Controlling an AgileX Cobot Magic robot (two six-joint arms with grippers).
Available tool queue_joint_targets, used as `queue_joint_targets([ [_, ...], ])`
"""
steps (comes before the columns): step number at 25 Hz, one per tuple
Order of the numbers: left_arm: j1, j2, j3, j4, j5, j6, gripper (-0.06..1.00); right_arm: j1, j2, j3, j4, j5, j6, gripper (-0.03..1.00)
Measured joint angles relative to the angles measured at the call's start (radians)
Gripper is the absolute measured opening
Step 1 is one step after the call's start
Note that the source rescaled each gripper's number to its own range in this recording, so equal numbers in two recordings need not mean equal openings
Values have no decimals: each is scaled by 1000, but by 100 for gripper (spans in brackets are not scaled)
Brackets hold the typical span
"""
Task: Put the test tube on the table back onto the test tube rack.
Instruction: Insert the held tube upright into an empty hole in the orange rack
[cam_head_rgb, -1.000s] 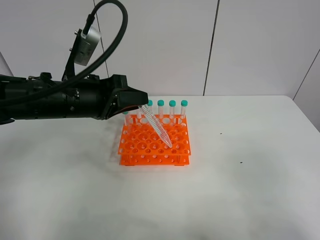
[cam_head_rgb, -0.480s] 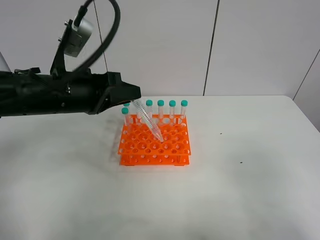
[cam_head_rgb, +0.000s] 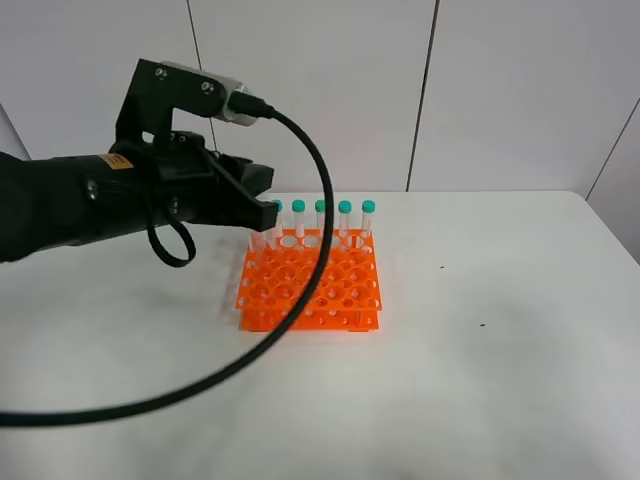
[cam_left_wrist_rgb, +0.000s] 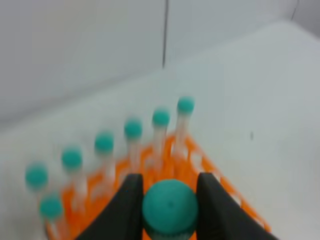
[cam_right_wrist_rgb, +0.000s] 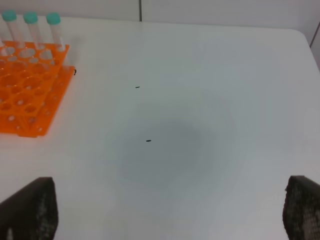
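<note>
The left fingers (cam_left_wrist_rgb: 122, 212) pinch the test tube (cam_left_wrist_rgb: 170, 209) by its cap, over the test tube rack (cam_head_rgb: 352, 290); the right fingers (cam_right_wrist_rgb: 30, 207) gape wide.

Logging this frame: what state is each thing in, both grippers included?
test tube: capped, clamped at the cap over the test tube rack; tip hidden, so seated or not is unclear.
left gripper: jaws shut on the test tube.
right gripper: jaws open, empty.
test tube rack: flat on the table, most holes empty.
racked tubes: capped, upright, mostly in the back row.
</note>
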Motion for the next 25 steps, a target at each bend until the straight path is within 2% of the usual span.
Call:
queue_joint_targets([
  [2,-29,30,0,110,-97,-41,0,0,0,0,1,0,0,100],
  [4,-35,84,0,176,-178,-54,0,0,0,0,1,0,0,100],
  [8,-35,187,0,198,-305,-63,0,0,0,0,1,0,0,100],
  [11,-25,237,-5,207,-343,-92,0,0,0,0,1,0,0,100],
  [14,38,294,-63,208,-310,-195,0,0,0,0,1,0,0,100],
  [18,99,351,-151,210,-207,-231,0,0,0,3,1,0,0,100],
  [25,114,417,-179,295,-159,-319,0,0,0,4,1,0,0,100],
])
